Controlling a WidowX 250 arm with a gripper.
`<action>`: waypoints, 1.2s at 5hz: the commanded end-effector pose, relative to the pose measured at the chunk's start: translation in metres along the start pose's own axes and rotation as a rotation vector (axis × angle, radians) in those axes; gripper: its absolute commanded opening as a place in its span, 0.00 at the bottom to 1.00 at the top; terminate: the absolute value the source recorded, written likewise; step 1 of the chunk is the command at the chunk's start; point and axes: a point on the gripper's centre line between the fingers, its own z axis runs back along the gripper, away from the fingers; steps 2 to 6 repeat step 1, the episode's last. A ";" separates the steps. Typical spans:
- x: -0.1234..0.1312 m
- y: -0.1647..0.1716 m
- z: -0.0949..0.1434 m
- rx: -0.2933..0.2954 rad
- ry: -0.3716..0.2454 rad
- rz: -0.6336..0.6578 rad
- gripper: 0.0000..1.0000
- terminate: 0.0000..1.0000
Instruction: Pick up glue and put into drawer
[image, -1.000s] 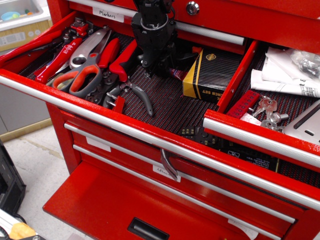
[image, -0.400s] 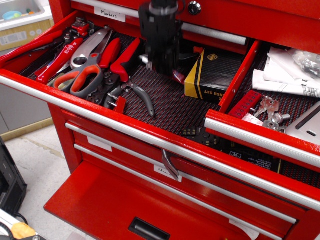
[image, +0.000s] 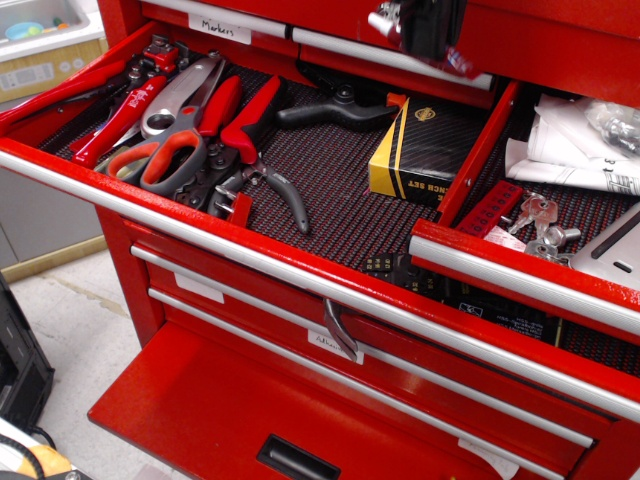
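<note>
My gripper (image: 428, 30) is dark and high at the top edge of the view, in front of the red cabinet face above the open drawer (image: 340, 205). It is shut on the glue (image: 459, 63), of which a slim dark red end shows, sticking out down and to the right of the fingers. The pale nozzle end shows at the left of the fingers. The gripper hangs above the gap between the yellow-and-black box (image: 420, 150) and the red divider (image: 478, 150).
The open drawer holds red-handled scissors (image: 165, 150), pliers (image: 255, 150) and a black-handled tool (image: 335, 108) on a dark ribbed mat. The right compartment holds keys (image: 540, 225) and papers (image: 575, 150). A lower drawer (image: 230, 420) stands open below.
My gripper rose from the drawer mat and moved up and to the right, taking the glue with it. The black-handled tool behind it is now uncovered.
</note>
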 end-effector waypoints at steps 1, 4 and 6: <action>-0.087 -0.013 0.033 -0.131 0.052 0.115 0.00 1.00; -0.087 -0.013 0.033 -0.131 0.052 0.115 0.00 1.00; -0.087 -0.013 0.033 -0.131 0.052 0.115 0.00 1.00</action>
